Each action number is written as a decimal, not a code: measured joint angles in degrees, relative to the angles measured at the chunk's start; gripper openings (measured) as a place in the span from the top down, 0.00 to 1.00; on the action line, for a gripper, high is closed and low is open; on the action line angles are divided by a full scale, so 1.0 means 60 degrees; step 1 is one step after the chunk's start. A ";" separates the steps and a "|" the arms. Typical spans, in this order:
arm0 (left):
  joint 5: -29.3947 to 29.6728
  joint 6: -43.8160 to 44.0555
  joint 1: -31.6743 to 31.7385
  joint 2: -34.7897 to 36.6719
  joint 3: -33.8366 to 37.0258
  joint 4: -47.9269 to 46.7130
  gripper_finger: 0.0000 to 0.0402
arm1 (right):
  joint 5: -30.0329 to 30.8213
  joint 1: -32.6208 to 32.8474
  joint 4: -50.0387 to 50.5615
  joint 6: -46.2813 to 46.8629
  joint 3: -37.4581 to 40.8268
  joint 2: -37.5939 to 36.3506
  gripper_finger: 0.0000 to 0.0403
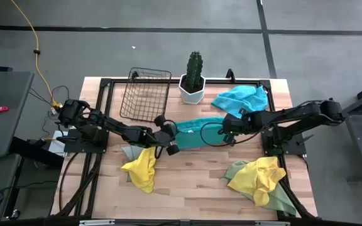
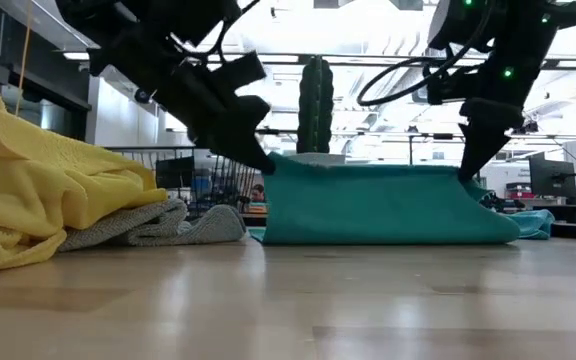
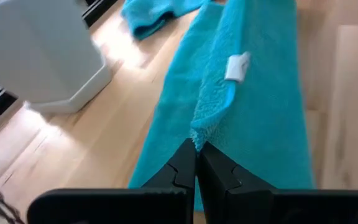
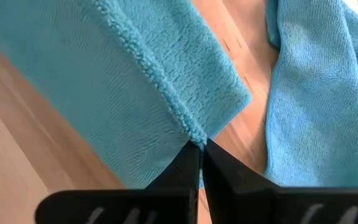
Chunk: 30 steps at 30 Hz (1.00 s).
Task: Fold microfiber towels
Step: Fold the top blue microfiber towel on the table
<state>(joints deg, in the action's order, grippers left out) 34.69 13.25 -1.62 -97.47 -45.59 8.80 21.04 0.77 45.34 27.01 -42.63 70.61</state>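
A turquoise towel (image 1: 197, 133) is stretched between my two grippers at the table's middle, its top edge raised and its lower part (image 2: 378, 225) on the wood. My left gripper (image 1: 173, 134) is shut on its left end and my right gripper (image 1: 226, 129) on its right end. A lighter blue towel (image 1: 241, 99) lies bunched at the far right. A yellow towel (image 1: 142, 168) rests on a grey one (image 1: 131, 152) at the near left. A yellow and pale green heap (image 1: 261, 180) lies at the near right. My left gripper pinches the towel's hemmed top edge at its left corner (image 3: 197, 134) between its two fingertips, slanting down from the table's left. The edge runs away nearly straight; the cloth below slopes down onto the table. My right gripper pinches the same hemmed edge at its right corner (image 4: 194, 135) between its fingertips, pointing steeply down from the right. The cloth hangs from the fingers down to the table (image 2: 473, 225).
A wire basket (image 1: 144, 94) and a potted cactus (image 1: 193, 78) stand at the far edge, just behind the held towel. Bare wood (image 1: 193, 182) lies between the two near heaps.
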 joint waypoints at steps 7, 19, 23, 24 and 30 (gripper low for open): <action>-0.0173 0.0443 0.0027 -0.0042 0.0024 -0.0296 1.00 | -0.0025 -0.0149 -0.0124 0.0214 -0.0007 0.0000 1.00; -0.0188 0.0260 0.0016 -0.0040 0.0023 -0.0282 1.00 | -0.0029 -0.0148 -0.0255 0.0174 -0.0007 -0.0004 1.00; -0.0042 0.0187 0.0016 -0.0040 0.0023 -0.0219 0.98 | -0.0029 -0.0148 -0.0261 0.0174 -0.0007 -0.0004 1.00; 0.0034 0.0139 0.0016 -0.0040 0.0023 -0.0219 0.98 | -0.0027 -0.0148 -0.0265 0.0174 -0.0007 -0.0004 1.00; 0.0440 -0.0075 0.0016 -0.0027 0.0023 -0.0215 0.92 | -0.0025 -0.0148 -0.0259 0.0174 -0.0007 -0.0007 1.00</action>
<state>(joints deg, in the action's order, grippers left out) 37.33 12.80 -1.52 -97.63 -45.45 7.51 20.88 -0.12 43.79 28.05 -42.68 70.57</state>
